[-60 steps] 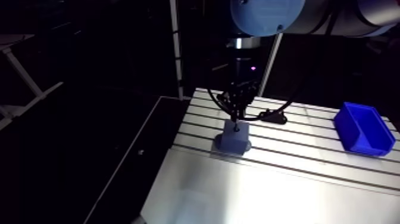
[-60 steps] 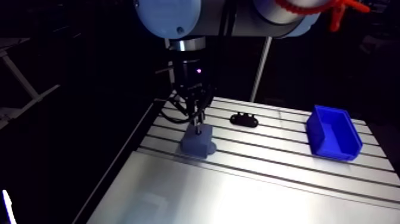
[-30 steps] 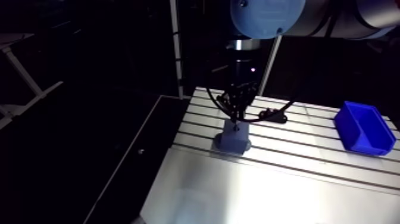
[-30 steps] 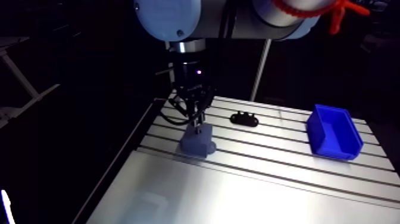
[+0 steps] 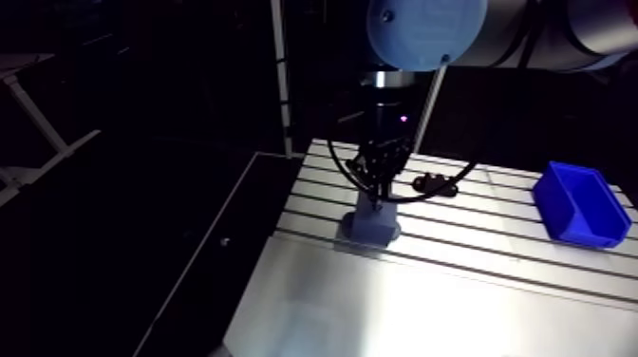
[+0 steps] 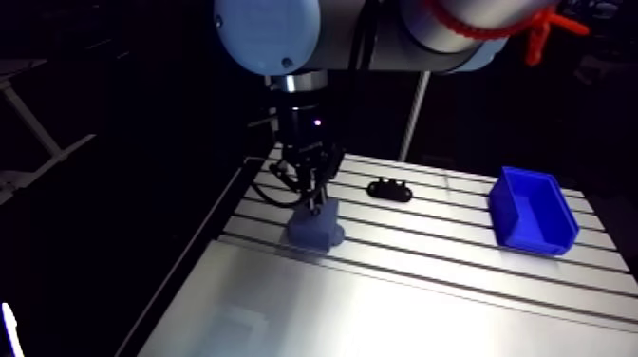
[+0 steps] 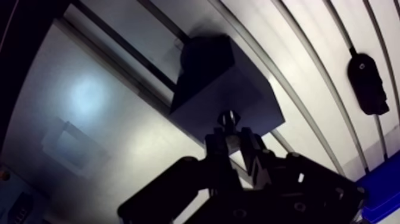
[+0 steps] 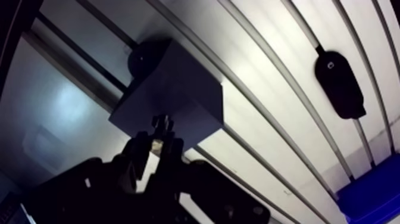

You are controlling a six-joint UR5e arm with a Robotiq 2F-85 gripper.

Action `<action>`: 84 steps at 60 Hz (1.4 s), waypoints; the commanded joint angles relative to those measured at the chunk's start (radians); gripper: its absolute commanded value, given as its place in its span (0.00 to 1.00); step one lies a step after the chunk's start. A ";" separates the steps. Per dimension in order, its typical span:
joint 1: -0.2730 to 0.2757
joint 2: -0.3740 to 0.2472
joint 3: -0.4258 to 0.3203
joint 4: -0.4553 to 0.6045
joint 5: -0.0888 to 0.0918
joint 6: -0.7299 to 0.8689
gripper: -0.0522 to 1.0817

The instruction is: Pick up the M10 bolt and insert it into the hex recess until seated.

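Pinching bolt (image 7: pixel 228 119) at block (image 7: pixel 214 83), near table (image 5: pixel 494 237) edge

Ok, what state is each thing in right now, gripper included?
Gripper: shut on the bolt.
Bolt: held upright, tip at the block's top face; seating cannot be told.
Block: sitting flat under the bolt.
Blue bin: upright, open side up.
Black part: lying flat beyond the block.

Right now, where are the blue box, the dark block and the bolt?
blue box (image 6: pixel 534 211): arm view, its bare inside.
dark block (image 7: pixel 223 80): wrist view, its top face.
bolt (image 7: pixel 228 118): wrist view, the end nearest the block.
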 commanded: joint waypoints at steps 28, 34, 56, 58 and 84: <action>-0.001 -0.024 0.012 -0.027 -0.001 -0.002 0.05; -0.001 -0.027 0.011 -0.027 0.000 0.001 0.05; -0.002 -0.039 0.011 -0.043 0.007 0.028 0.05; -0.002 -0.041 0.012 -0.043 0.008 0.030 0.05; -0.004 -0.047 0.005 -0.030 0.008 0.124 0.35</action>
